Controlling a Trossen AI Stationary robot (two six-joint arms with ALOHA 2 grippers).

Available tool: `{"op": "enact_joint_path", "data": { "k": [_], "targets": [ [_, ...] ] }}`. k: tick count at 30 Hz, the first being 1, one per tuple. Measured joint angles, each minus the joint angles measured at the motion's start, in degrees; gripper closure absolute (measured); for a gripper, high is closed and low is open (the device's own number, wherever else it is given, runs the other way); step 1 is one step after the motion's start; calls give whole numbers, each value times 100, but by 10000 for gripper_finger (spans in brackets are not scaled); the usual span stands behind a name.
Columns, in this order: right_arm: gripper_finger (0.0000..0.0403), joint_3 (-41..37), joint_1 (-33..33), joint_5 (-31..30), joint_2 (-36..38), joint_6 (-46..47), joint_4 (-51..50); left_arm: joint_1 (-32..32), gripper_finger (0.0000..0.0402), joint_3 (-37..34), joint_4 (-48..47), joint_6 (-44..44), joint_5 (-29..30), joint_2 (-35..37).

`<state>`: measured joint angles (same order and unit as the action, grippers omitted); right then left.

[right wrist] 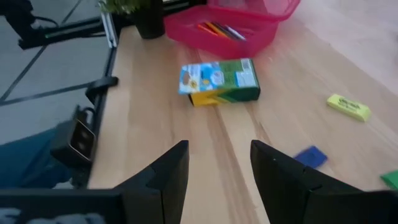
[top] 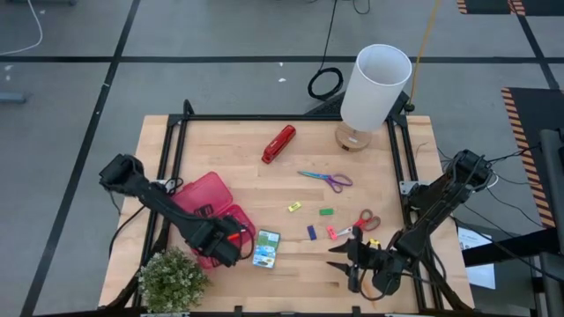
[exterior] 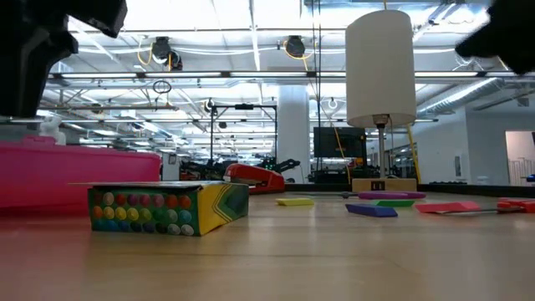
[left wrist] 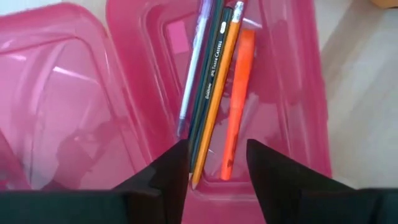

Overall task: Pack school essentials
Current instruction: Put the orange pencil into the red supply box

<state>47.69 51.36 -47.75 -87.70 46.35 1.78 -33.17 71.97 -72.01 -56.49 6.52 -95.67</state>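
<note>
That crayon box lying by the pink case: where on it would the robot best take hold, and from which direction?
Probably from straight above, closing across the two long sides of the crayon box. It lies flat on its broad face, so those narrow edges are the ones open fingers could span. The pink case sits close on one side, so the right end effector, open and nearer its free side, looks better placed.

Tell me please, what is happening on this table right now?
A two-armed robot is packing school supplies into a pink case. The left pincer hangs open above the case, where pencils and an orange pen already lie. The right pincer is open near the table's front edge, facing the crayon box. Scissors and small erasers lie loose on the table.
</note>
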Motion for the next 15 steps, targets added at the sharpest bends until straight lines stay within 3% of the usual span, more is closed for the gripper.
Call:
{"op": "enact_joint_path", "data": {
  "k": [4, 8, 15],
  "targets": [
    [239, 683, -2, 123, 0, 414, -969, 111, 240, 93, 9, 333, 88, 338],
    [239, 1353, 0, 486, -91, 1161, -2239, 111, 249, 99, 13, 523, 649, 736],
    [239, 2188, 11, 1831, -778, 2634, -3922, -60, 261, 98, 173, 552, 1667, 1148]
  ]
}}
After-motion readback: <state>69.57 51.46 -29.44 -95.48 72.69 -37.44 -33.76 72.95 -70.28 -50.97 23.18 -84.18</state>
